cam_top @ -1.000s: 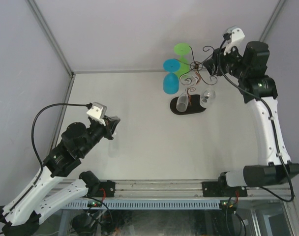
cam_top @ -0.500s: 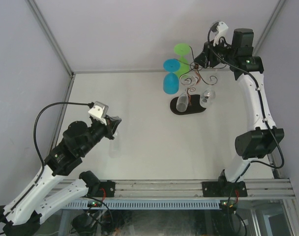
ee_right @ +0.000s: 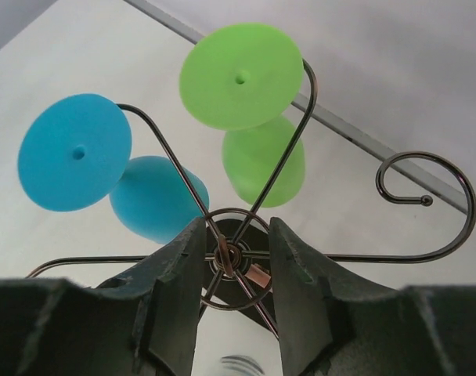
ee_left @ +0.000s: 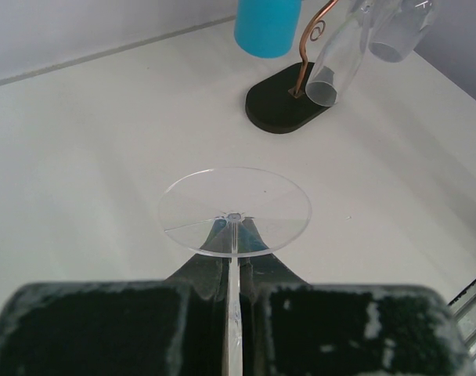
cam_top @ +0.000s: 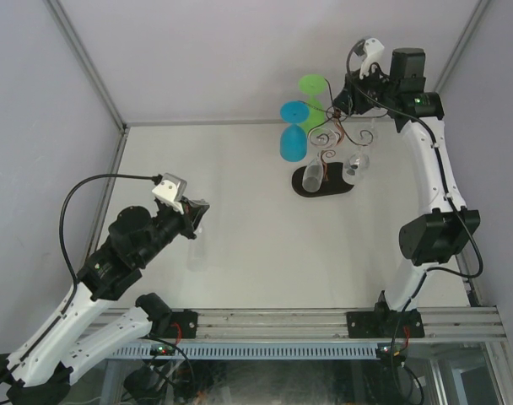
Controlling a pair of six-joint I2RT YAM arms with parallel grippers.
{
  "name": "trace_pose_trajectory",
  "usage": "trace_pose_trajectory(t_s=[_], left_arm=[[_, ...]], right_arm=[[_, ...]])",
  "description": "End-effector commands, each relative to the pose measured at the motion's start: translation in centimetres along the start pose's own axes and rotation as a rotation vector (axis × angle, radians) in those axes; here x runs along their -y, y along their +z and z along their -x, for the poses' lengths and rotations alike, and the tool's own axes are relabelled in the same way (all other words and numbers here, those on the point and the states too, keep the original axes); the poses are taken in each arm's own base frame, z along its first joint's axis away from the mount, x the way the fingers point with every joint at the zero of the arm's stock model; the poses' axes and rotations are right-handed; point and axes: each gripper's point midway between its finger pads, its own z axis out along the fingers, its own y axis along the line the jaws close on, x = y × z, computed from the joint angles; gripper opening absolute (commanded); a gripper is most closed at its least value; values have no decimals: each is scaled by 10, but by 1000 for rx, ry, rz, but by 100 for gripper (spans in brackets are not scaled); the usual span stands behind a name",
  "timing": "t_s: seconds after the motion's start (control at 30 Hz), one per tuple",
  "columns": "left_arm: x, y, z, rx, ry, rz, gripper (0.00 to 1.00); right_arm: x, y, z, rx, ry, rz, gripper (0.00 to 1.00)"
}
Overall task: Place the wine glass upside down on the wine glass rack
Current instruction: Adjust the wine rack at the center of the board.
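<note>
My left gripper [cam_top: 193, 218] [ee_left: 234, 244] is shut on the stem of a clear wine glass [ee_left: 235, 211], whose round foot points up. The wine glass rack [cam_top: 334, 114] is a dark wire stand on a black oval base [cam_top: 324, 186] [ee_left: 289, 106] at the far right. My right gripper [cam_top: 342, 105] [ee_right: 236, 252] hovers over its top, jaws open on either side of the central wire ring [ee_right: 235, 257]. I cannot tell whether the fingers touch the ring.
A blue glass [cam_top: 293, 142] [ee_right: 75, 153] and a green glass [cam_top: 313, 89] [ee_right: 242, 76] hang upside down on the rack's far arms. Two clear glasses [cam_top: 313, 175] [cam_top: 355, 166] hang on near arms. One curled arm [ee_right: 438, 207] at the right carries nothing.
The right arm has swung left and settled over the rack's hub, and its jaws have narrowed a little. The left arm and its glass have stayed put.
</note>
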Motion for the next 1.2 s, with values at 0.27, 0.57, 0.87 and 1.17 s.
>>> trace_pose_trajectory(t_s=[0.27,0.57,0.87,1.17], left_arm=[[2,6,0,19,-23,-21,0],[2,6,1,19,-27,-24,0],[1,6,2,24,-36,-26,0],[2,7,2,24,-43,-32,0]], right_arm=[[-2,10,2,-25,-59,-15,24],[0,14,-5,-51,-49,-44,5],[-2,17,-4,-53,-34,-202,0],[-16,19,5,-27,58,-328,0]])
